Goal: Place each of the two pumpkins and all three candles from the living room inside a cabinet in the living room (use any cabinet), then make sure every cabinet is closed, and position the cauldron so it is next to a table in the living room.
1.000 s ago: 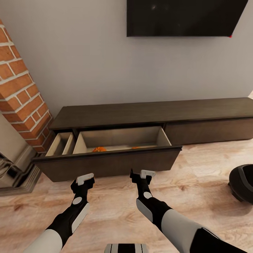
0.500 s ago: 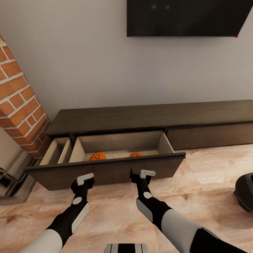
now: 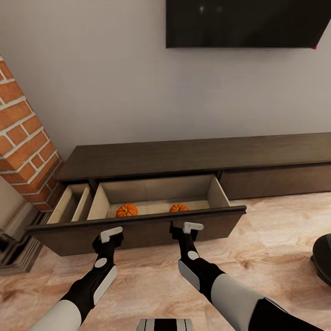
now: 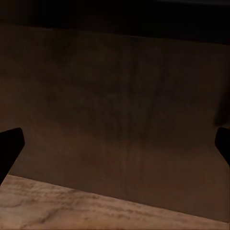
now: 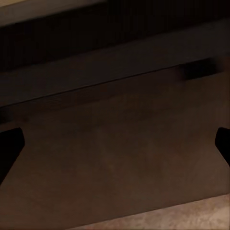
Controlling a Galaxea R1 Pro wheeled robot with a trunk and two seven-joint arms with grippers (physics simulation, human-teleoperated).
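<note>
Against the grey wall, beneath a dark wall-mounted screen (image 3: 243, 23), the long, low, dark brown cabinet (image 3: 197, 156) was seen on the pale wooden floor (image 3: 276, 248); its wide left drawer (image 3: 138, 227) was pulled out, and a pale beige interior was exposed. Two bright orange pumpkins were seen lying on the drawer bottom, apart from each other; the larger-looking pumpkin (image 3: 127, 210) was placed toward the left, and the second pumpkin (image 3: 178, 208) nearer the middle, partly hidden by the top edge of the drawer front. A narrower compartment (image 3: 69, 209) was seen at the drawer's left end, and nothing could be made out within it. The drawer front to the right was seen flush with the cabinet body.

The left gripper (image 3: 110, 236) and the right gripper (image 3: 185, 228) were held side by side just before the drawer front, pointed at it; in the wrist views the dark fingertips (image 4: 9, 146) of each were seen spread to the frame edges, so both claws were released, and nothing was grasped; the brown drawer front was seen close ahead of each, with a strip of floor below it. Contact with the wood could not be told.

A brick column (image 3: 23, 147) was seen at the cabinet's left end; the black cauldron (image 3: 323, 257) was seen on the floor at the far right, cut by the frame edge, well apart from the cabinet.
</note>
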